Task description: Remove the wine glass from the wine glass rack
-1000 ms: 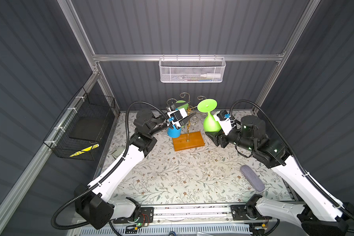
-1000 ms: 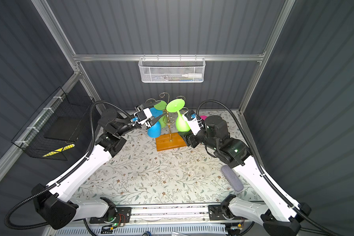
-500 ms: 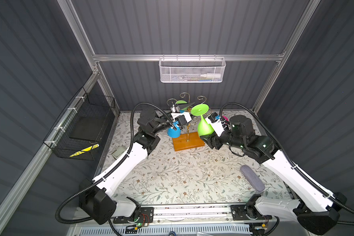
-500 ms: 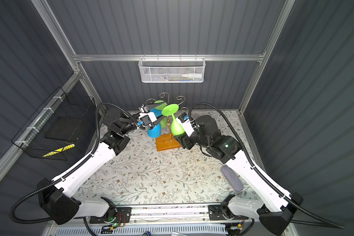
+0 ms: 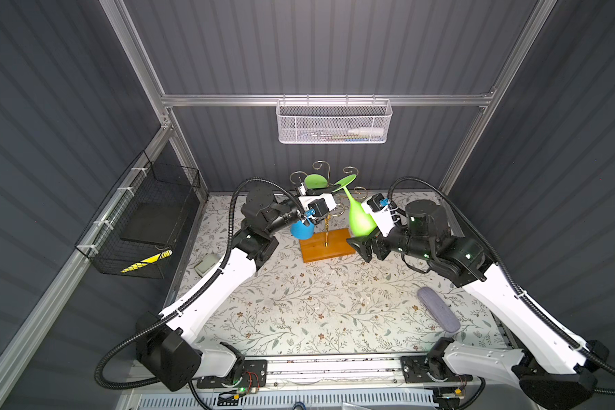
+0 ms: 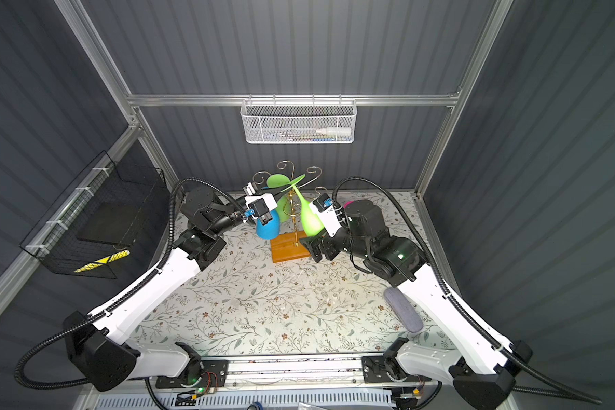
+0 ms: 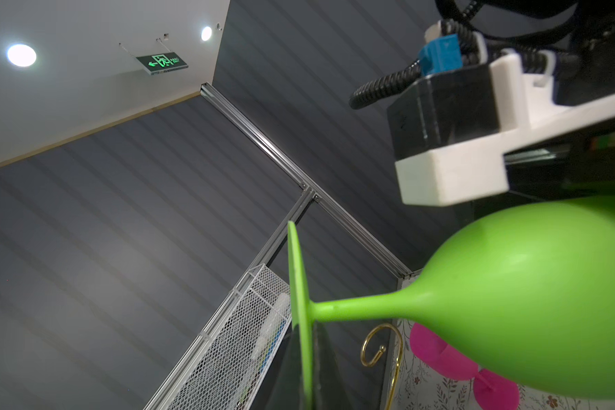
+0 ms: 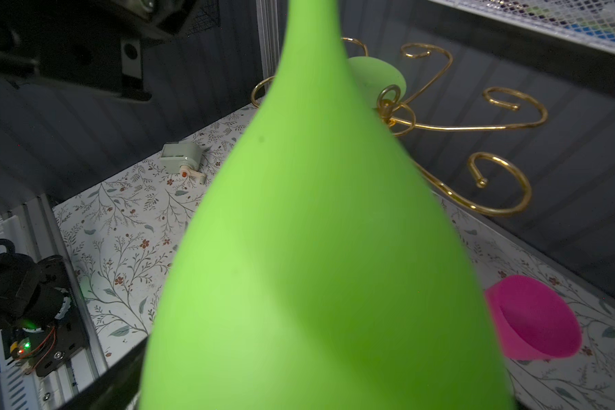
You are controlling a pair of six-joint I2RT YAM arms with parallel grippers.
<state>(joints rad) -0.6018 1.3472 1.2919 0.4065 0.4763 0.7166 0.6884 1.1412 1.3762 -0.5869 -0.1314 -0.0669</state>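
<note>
Wine glass rack (image 5: 334, 248) at back centre of worktop (image 5: 299, 312); tilted wine glass (image 5: 360, 220) just right of its post; mesh basket (image 5: 332, 122) on wall behind, above.

in the right wrist view the green wine glass (image 8: 320, 266) was a blurred bowl, its foot cut off by the picture's edge; it hid the wine glass rack's (image 8: 476, 126) post and base and part of the pink glass (image 8: 533, 319). in the left wrist view the left gripper's (image 7: 306, 380) fingers were cut off. the white mesh basket's (image 5: 332, 122) contents were too small to tell.
</note>
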